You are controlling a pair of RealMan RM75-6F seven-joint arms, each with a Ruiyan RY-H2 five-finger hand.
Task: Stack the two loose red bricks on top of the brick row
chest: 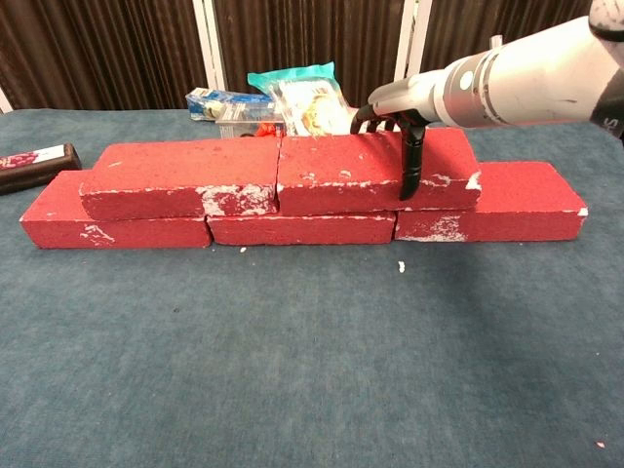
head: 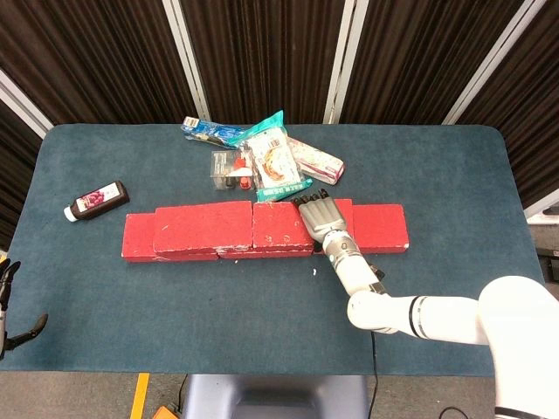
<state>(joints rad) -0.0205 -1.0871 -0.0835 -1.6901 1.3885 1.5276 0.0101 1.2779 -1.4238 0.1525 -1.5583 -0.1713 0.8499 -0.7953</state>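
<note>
So the bench (head: 437,175) has loads of bare blue cloth in front of the brick row (chest: 302,227), but the far side is crowded by a snack-packet pile (head: 278,161). Both loose bricks already sit on the row: left upper brick (chest: 185,175) and right upper brick (chest: 375,171), ends touching, each bridging a joint below. The right hand (head: 321,218) lies over that right brick, thumb down its front face, fingers over its back edge, gripping it, probably squaring it up. The left hand (head: 10,305) idles at the bench's near-left edge, fingers apart.

A dark bottle (head: 96,200) lies far left; snack packets (head: 278,161), possibly a small box (head: 226,169), clutter the back
</note>
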